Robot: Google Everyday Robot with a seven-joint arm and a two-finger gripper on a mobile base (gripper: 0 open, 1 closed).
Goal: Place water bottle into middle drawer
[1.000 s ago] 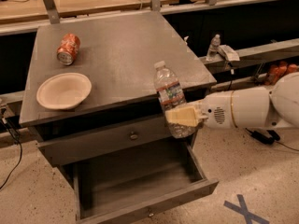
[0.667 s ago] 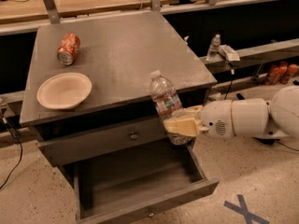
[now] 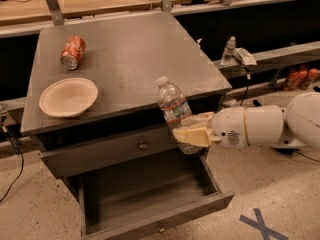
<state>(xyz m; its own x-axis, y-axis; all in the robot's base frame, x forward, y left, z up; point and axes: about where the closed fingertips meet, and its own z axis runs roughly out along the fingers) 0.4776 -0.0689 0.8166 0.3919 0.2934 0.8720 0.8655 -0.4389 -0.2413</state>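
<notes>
Plastic water bottle (image 3: 171,103) clamped in the claw (image 3: 191,135) above the open middle drawer (image 3: 145,196) — lower toward its centre, then release.

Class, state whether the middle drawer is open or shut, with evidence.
Open: the middle drawer is pulled out, its inside showing. The gripper, above its right side, grips the tilted water bottle.

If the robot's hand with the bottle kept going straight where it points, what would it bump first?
The gripper, shut on the water bottle, points left above the open middle drawer. It would likely brush the closed upper drawer near its knob first, though depth is unclear.
</notes>
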